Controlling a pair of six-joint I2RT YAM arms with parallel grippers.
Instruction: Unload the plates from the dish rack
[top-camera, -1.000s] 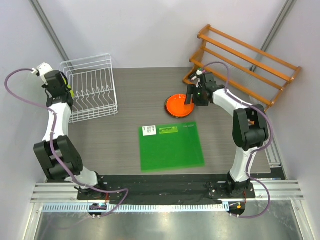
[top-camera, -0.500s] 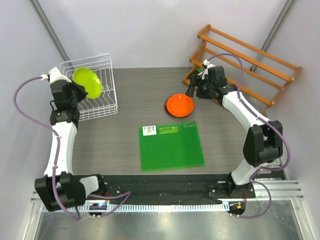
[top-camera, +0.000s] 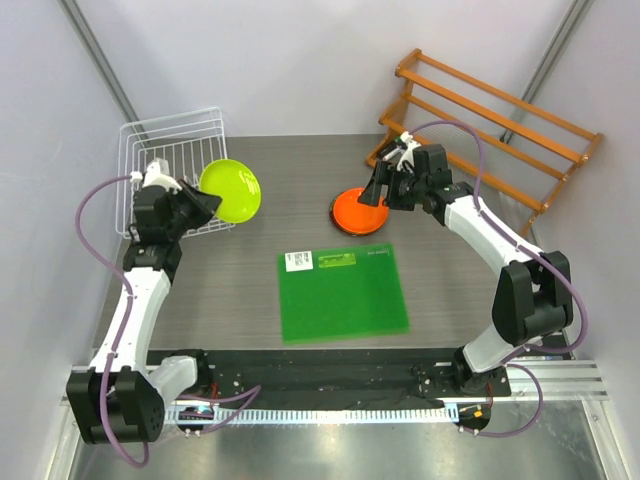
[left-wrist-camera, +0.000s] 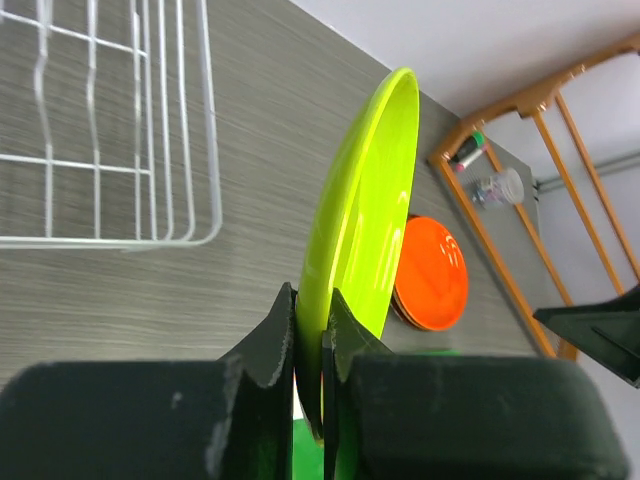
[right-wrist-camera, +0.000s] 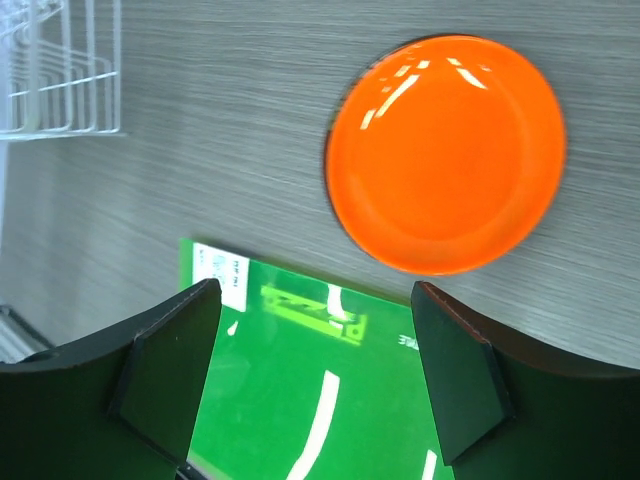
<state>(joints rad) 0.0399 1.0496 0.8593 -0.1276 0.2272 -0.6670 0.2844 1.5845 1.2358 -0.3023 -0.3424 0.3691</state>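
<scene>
Left gripper pinches the lime green plate by its rim, right of the dish rack; right gripper gapes near the orange plate.

lime plate: glossy smooth | orange plate: glossy | dish rack: white wire | table: matt woodgrain

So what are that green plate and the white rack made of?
The lime green plate is probably plastic or melamine: glossy, with a thin even rim and soft highlights. The dish rack looks like white-coated metal wire, in thin, smooth, bent rods. Neither is certain from looks alone.
</scene>
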